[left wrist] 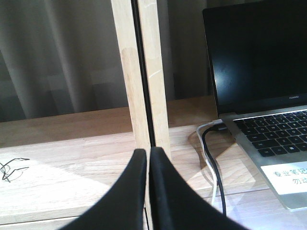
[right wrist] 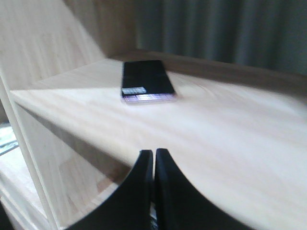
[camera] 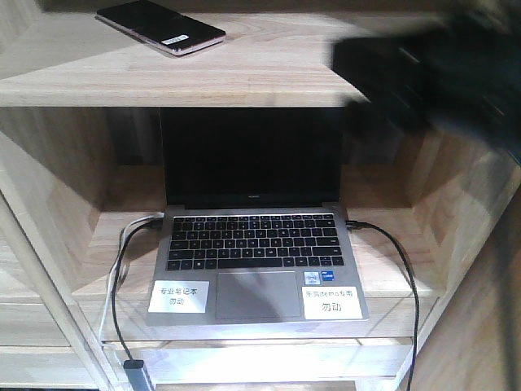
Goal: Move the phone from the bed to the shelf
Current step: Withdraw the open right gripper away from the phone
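The phone (camera: 160, 26) lies flat on the upper board of the light wood shelf (camera: 244, 77), at its left; it is a glossy black slab with a pinkish edge and a white sticker. In the right wrist view the phone (right wrist: 145, 80) rests on that board ahead of my right gripper (right wrist: 154, 152), whose jaws are pressed together and hold nothing. The right arm is a dark blur (camera: 431, 77) at the shelf's right edge. My left gripper (left wrist: 147, 151) is shut and holds nothing, close to a wooden upright (left wrist: 144, 76). The bed is out of view.
An open grey laptop (camera: 254, 244) with a black screen fills the lower compartment, with cables (camera: 118, 285) trailing from both sides. The laptop (left wrist: 268, 96) and its cables (left wrist: 211, 158) lie right of my left gripper. Grey curtains (right wrist: 216, 28) hang behind the shelf.
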Tool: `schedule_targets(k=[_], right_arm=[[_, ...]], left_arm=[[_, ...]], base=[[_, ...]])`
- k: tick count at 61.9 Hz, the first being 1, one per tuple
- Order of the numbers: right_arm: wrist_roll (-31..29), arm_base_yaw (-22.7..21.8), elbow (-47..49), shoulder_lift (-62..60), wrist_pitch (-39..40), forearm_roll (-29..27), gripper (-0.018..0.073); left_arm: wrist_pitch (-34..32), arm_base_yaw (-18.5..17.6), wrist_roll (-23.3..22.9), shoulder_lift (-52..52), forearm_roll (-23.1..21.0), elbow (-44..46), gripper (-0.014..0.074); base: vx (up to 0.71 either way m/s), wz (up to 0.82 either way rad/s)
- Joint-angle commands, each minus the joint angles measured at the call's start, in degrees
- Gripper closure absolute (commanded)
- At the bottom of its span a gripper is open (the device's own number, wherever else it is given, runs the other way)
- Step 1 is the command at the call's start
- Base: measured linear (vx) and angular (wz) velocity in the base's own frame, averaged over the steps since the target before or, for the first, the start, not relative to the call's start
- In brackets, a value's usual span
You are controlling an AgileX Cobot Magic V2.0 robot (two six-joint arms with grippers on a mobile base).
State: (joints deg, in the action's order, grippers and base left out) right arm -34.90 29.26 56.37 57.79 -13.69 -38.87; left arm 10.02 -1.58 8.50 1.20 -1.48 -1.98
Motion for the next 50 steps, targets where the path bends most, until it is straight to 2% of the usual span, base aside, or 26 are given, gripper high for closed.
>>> schedule_targets(k=[1, 29, 50], right_arm=[[-0.3, -0.2, -4.6, -7.2, 5.3, -1.1, 0.0566], [0.4, -0.2, -23.7, -32.6, 5.2, -2.6, 0.0565], [0.3, -0.2, -26.9, -38.9, 4.8, -2.8, 0.0564]], left_arm=[[-4.3, -0.2, -0.3, 0.2, -0.5, 1.3, 0.0595], [-4.3, -0.2, -0.3, 0.2, -0.5, 1.3, 0.0595], [-4.3, -0.2, -0.3, 0.2, -0.5, 1.3, 0.0595]], base=[[0.0, 0.0], [0.0, 0.0], [0.0, 0.0]])
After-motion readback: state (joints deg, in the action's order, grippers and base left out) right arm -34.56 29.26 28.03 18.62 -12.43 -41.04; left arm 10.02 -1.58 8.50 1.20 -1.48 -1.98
